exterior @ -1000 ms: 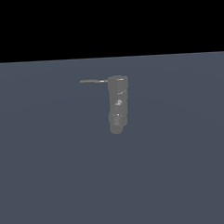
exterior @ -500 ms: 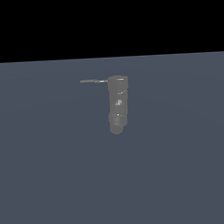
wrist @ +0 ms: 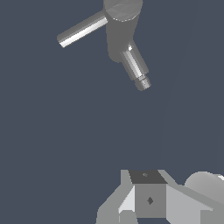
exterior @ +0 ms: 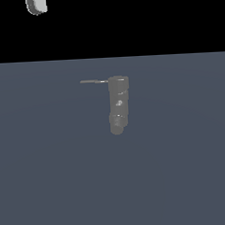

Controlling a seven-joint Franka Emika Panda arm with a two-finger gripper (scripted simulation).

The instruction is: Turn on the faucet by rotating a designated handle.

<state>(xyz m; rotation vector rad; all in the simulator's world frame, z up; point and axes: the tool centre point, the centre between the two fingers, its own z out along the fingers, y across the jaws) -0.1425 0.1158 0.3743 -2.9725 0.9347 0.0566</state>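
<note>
The faucet (exterior: 118, 104) is a dull grey upright column on the blue-grey floor, middle of the exterior view. The handle (exterior: 94, 81) is a thin grey rod that sticks out from the column's top toward the exterior view's left. In the wrist view the faucet (wrist: 121, 22) shows from above with the handle (wrist: 82, 29) and a short spout (wrist: 135, 68). My gripper (wrist: 148, 197) shows only as grey blocks at the frame edge, well apart from the faucet. Its fingers are not clear enough to tell whether it is open or shut.
A pale part of the arm (exterior: 35, 5) shows at the top of the exterior view, on its left, high above and away from the faucet. The blue-grey floor (exterior: 183, 176) spreads around the faucet.
A pale part of the arm has come into the exterior view at the top left. The faucet and handle have not moved.
</note>
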